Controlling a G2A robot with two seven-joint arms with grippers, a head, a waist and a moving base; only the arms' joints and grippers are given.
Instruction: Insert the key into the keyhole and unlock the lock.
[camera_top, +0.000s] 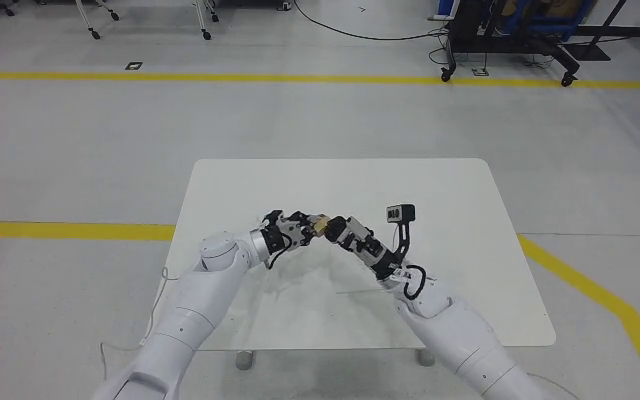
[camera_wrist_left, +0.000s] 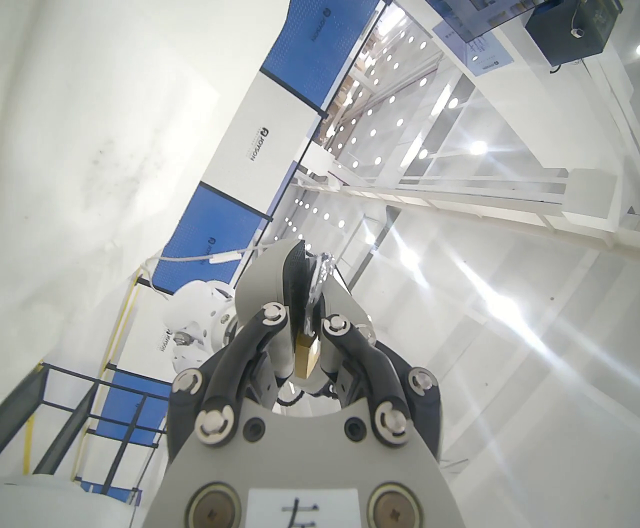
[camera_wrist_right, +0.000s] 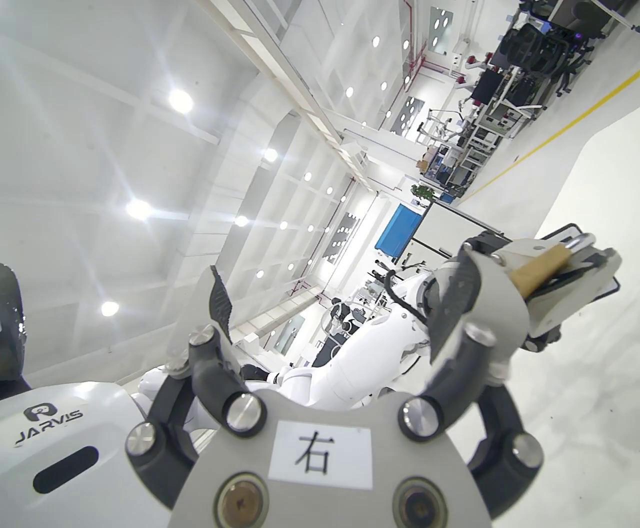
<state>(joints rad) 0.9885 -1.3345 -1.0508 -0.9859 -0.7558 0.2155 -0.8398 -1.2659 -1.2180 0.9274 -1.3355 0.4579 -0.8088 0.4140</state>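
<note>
The left fingers (camera_wrist_left: 265, 285) are clenched on the brass padlock (camera_wrist_left: 306, 357), which is held up off the worktop (camera_top: 440, 200) over its middle, where the two arms meet in the top view. The right fingers (camera_wrist_right: 220, 300) are spread wide with nothing between them, and they are just beside the lock.

In the right wrist view the padlock lies past one of the right fingers, toward the upper right of the frame. Its long axis slants from lower left up to the right, with a silver loop (camera_wrist_right: 580, 242) at the upper right end. To close on anything at the lock, the right fingers would, as I judge it, have to shift toward that side so the lock's end sits between them, not beyond one pad.

The left wrist view shows something else. The brass body sits deep between the left fingers, near the lower centre of the frame, and a silver piece (camera_wrist_left: 320, 272) runs from it up along the pads toward the tips. I cannot tell whether that piece is the key or part of the shackle, nor whether a key is already in the keyhole. The top view gives only a speck of brass between the two arms and does not settle it.
</note>
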